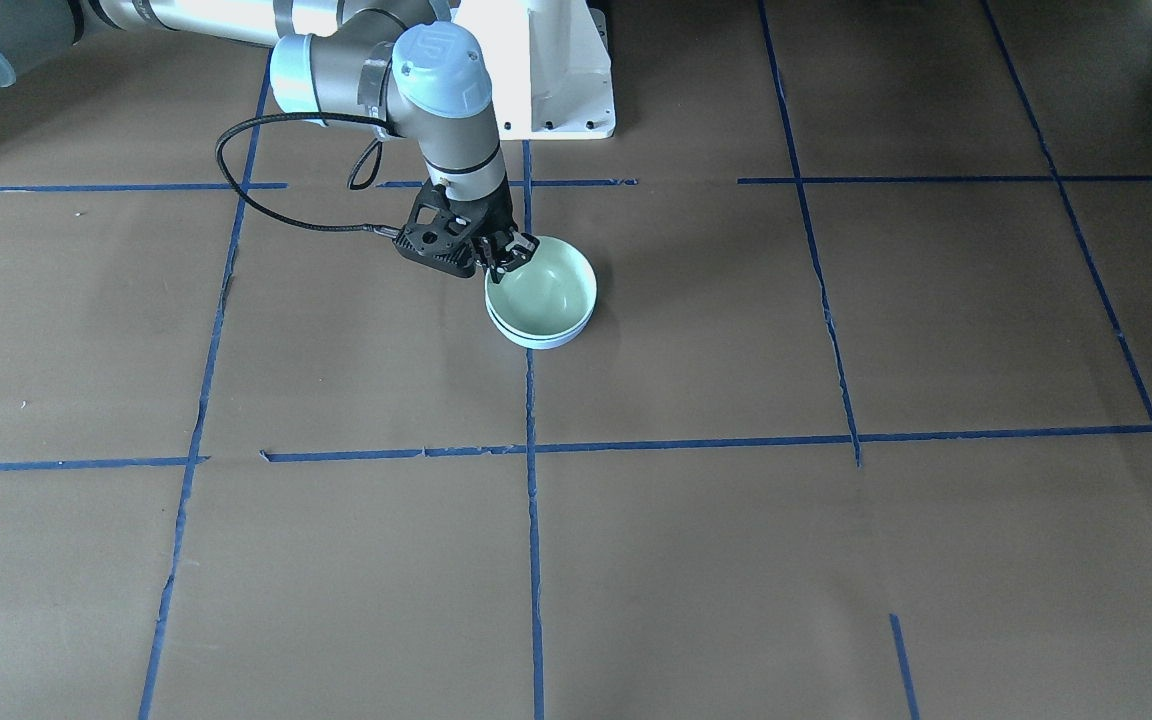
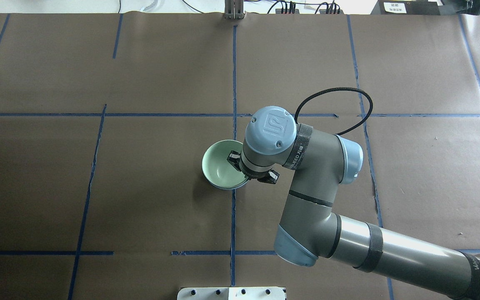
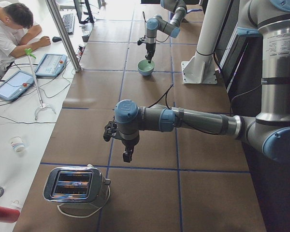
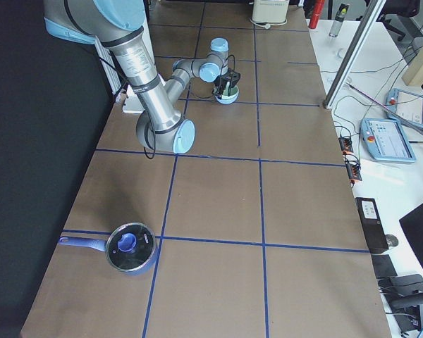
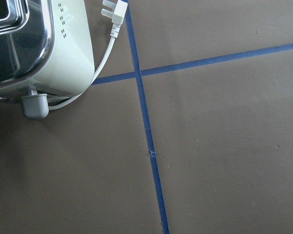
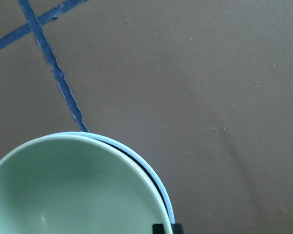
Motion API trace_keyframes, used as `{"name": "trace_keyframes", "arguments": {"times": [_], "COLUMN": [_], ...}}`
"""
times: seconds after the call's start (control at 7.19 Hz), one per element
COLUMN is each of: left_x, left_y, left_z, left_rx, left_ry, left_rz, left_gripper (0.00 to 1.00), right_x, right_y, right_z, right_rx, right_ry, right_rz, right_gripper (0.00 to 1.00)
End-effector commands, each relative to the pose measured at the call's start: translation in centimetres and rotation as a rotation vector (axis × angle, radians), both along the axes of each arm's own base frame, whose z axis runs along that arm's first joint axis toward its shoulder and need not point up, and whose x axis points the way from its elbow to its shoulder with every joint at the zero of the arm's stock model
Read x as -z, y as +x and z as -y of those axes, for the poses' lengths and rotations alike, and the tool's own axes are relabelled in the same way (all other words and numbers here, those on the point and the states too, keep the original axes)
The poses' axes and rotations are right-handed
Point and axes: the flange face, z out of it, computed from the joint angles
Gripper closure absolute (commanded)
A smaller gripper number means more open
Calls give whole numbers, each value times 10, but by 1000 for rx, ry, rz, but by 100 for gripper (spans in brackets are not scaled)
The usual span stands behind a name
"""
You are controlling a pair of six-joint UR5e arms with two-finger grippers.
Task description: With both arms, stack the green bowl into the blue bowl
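**Front-facing view.** Brown paper-covered surface point(image 1: 686, 560) w/ a blue tape grid. One round, pale green bowl point(image 1: 548, 290) sits nested in one round, light blue bowl point(image 1: 536, 343), of which only a rim shows. The pair lies on the centre tape line, near the white robot base plate point(image 1: 561, 90). The right gripper point(image 1: 513, 257) stands at the bowls' robot-side edge, its fingers narrowly apart astride the rim. Whether they pinch it cannot be told. A wide stretch of paper runs from the bowls to the operators' edge.

**Overhead view.** The right arm's wrist covers the gripper and the bowls' right part. One black looped cable point(image 2: 336, 108) arcs beyond the wrist.

**Exterior left.** Only here: the left gripper point(image 3: 128, 155) hangs pointing down over the surface, near one chrome-and-cream two-slot toaster point(image 3: 77, 186) but apart from it. Its fingers are open. One person point(image 3: 9, 29) sits at a side bench.

**Exterior right.** Only here: one blue-handled pot w/ lid point(image 4: 130, 248), at the near end, well apart from the bowls.

**Left wrist.** Toaster corner, one white cable w/ plug point(image 5: 115, 14), and a tape crossing.

**Right wrist.** The green bowl sits off-centre, so the blue rim shows as a thin crescent w/ a dark gap. One black fingertip point(image 6: 167, 228) lies outside that rim.
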Motion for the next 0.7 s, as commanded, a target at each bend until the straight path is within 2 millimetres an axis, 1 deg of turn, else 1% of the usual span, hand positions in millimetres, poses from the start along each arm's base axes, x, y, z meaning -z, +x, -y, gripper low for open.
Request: {"name": "trace_keyframes", "arguments": {"times": [0.0, 0.14, 0.28, 0.42, 0.56], "left_x": [1, 1, -2, -4, -7], "left_y": [0, 0, 0, 0, 0], "left_z": [1, 1, 1, 1, -1], "left_rx": [1, 1, 1, 29, 33], "left_ry": [2, 2, -4, -35, -45], "left_rz": [0, 1, 2, 4, 6], "left_gripper": [0, 0, 0, 0, 0], "right_x": [1, 3, 8, -8, -34], "right_y": [-1, 9, 37, 80, 134], "right_z": [0, 11, 41, 80, 120], "right_rx": [-2, -10, -1, 87, 134], "right_ry": [3, 16, 20, 45, 62], "right_rz": [9, 12, 29, 49, 65], "right_gripper": [1, 0, 0, 0, 0]}}
